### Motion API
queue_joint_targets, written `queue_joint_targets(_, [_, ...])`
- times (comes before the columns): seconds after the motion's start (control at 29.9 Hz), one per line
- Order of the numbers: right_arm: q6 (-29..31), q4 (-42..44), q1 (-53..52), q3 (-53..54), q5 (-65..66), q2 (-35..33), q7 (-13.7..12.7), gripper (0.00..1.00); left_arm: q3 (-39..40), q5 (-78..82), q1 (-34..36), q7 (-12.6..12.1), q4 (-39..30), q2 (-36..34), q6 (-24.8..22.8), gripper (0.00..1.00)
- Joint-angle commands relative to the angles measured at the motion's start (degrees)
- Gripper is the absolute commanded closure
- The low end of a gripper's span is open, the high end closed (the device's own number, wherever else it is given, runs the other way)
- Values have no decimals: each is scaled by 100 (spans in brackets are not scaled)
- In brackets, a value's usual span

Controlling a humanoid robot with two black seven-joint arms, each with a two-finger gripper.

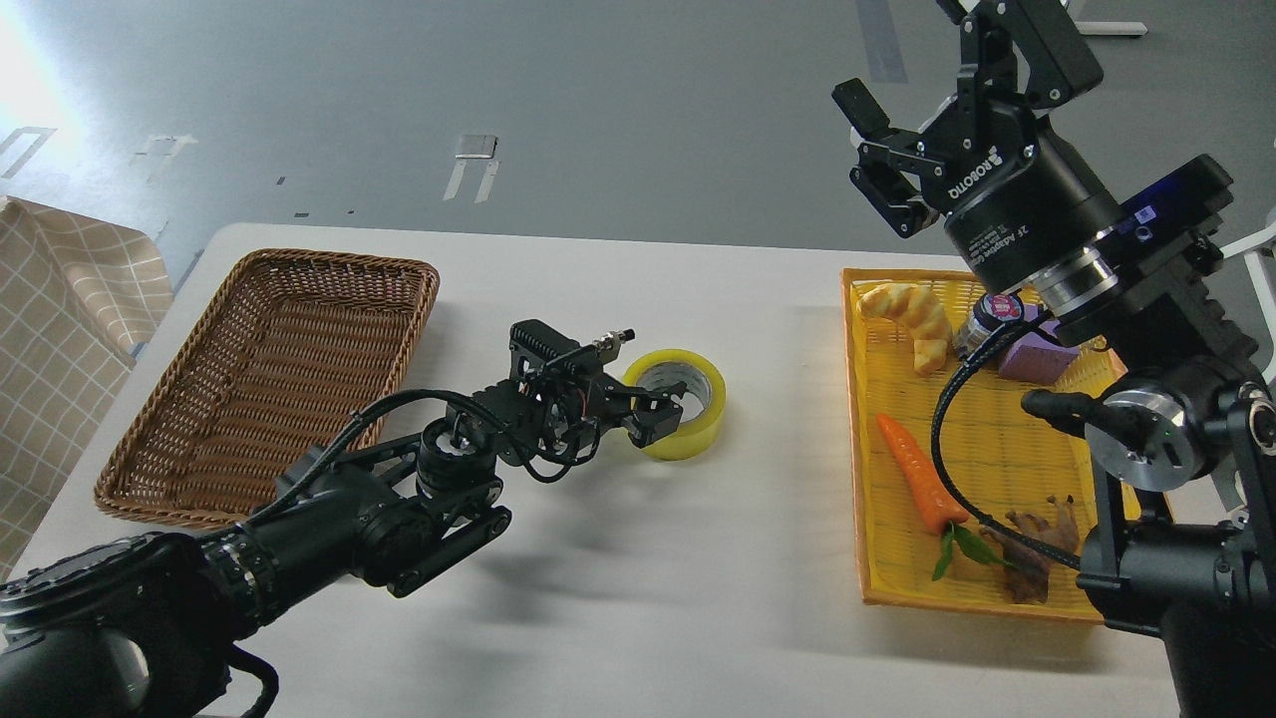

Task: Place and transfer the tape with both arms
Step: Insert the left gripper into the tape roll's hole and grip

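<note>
The tape [678,402] lies flat on the white table [618,598], midway between the brown wicker basket [269,384] and the yellow tray [982,449], a spot either arm could plausibly reach. The left gripper [658,407] reaches in low from the left with its 2 fingers straddling the near wall of the roll, 1 inside the core, though I cannot tell whether they are clamped yet. The right gripper [882,165] hangs high above the tray with fingers spread and empty, likely waiting clear.
</note>
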State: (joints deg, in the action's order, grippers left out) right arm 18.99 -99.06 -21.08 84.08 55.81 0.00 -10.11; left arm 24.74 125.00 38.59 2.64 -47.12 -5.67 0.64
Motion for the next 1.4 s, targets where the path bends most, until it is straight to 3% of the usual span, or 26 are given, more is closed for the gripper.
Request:
queue_joint_targets(0.0, [0, 1, 7, 3, 0, 0, 0, 0, -109, 0, 34, -18, 36, -5, -2, 10])
queue_joint_targets(0.17, [0, 18, 33, 38, 0, 0, -9, 0, -119, 0, 96, -89, 203, -5, -116, 22])
queue_joint_targets(0.54, [0, 27, 86, 29, 8, 0, -9, 0, -136, 0, 202, -89, 247, 75, -213, 23])
queue_joint_targets(0.87, [-18, 36, 86, 29, 17, 0, -26, 0, -742, 0, 693, -18, 256, 48, -275, 27])
queue_joint_targets(0.94, [-18, 36, 86, 38, 17, 0, -35, 0, -909, 0, 781, 26, 256, -4, -345, 33])
queue_joint_targets(1.0, [-18, 36, 86, 38, 17, 0, -35, 0, -1128, 0, 878, 26, 273, -31, -503, 47])
queue_joint_targets(1.04, [-18, 27, 86, 38, 9, 0, -35, 0, -1155, 0, 896, 34, 273, -31, -521, 48])
queue_joint_targets(1.37, [-18, 9, 104, 179, 9, 0, -35, 0, -1287, 0, 913, 96, 282, -40, -705, 49])
